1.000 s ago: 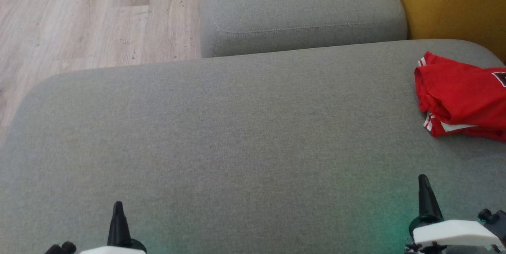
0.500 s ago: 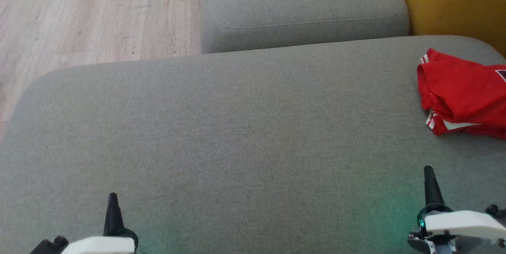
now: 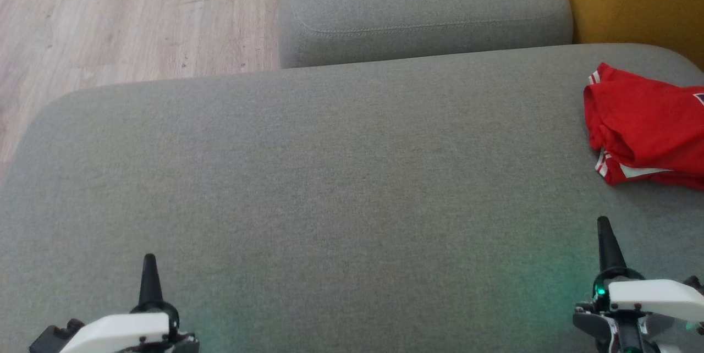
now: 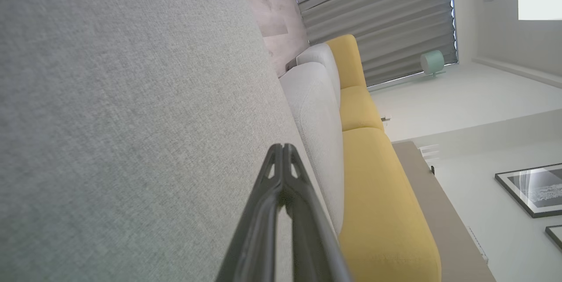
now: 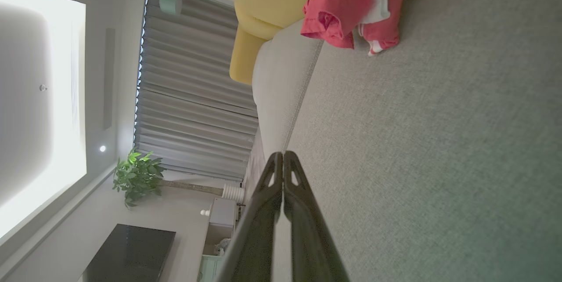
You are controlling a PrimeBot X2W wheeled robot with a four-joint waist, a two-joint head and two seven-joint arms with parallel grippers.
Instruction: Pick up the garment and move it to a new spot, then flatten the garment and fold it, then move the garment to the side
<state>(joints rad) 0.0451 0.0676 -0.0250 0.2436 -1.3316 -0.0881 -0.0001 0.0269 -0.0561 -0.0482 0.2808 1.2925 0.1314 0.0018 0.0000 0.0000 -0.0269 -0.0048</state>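
Note:
The garment (image 3: 649, 127) is red with white stripes and lies bunched at the far right of the grey cushion (image 3: 330, 177), partly cut off by the frame edge. In the right wrist view the garment (image 5: 351, 5) sits ahead, well beyond the fingertips. My right gripper (image 3: 604, 226) is shut and empty near the lower right, short of the garment. My left gripper (image 3: 148, 262) is shut and empty at the lower left, far from the garment. Both wrist views show the fingertips pressed together: the left gripper (image 4: 283, 148) and the right gripper (image 5: 281, 155).
A second grey cushion (image 3: 423, 6) lies beyond the big one. Wooden floor (image 3: 110, 17) is at the upper left. A yellow sofa part (image 3: 638, 1) stands at the upper right. A potted plant (image 5: 136, 176) and curtains (image 5: 193, 97) are in the background.
The camera has shifted slightly, so the whole picture moved. Both grippers have come further up into the head view. The garment lies as it did.

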